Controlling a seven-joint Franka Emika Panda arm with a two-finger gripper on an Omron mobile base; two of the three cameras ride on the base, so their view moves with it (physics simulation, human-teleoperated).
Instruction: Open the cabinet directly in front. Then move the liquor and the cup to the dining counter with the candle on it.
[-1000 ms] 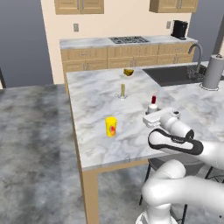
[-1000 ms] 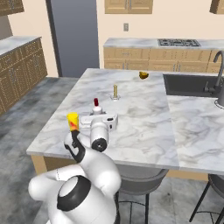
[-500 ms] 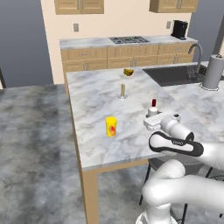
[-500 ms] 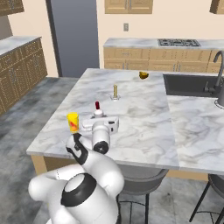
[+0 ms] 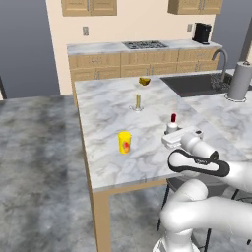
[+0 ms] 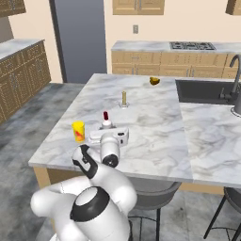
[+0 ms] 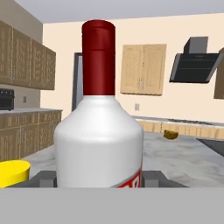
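The liquor point(image 7: 99, 131), a clear-white bottle with a red cap, stands upright between my fingertips point(image 7: 47, 178) in the hand view. My gripper point(image 5: 173, 137) point(image 6: 108, 135) is shut on the liquor point(image 5: 172, 125) point(image 6: 106, 121) low over the marble dining counter point(image 5: 106, 110) point(image 6: 155, 117). The yellow cup point(image 5: 125, 142) point(image 6: 78, 131) point(image 7: 13, 172) stands on the counter to the bottle's left. Further back on the same top is the thin candle point(image 5: 138, 102) point(image 6: 124, 98). Light-wood wall cabinets point(image 5: 89, 7) point(image 7: 143, 68) hang on the far wall, doors shut.
A small brownish bowl point(image 5: 144, 80) point(image 6: 154, 81) sits at the counter's far side. The sink point(image 5: 194, 84) with its faucet and a paper towel roll point(image 5: 239, 81) lie to the right. A stool point(image 6: 150, 193) stands under the near edge.
My gripper has sunk slightly toward the counter top with the liquor in it. The cup and candle have not moved.
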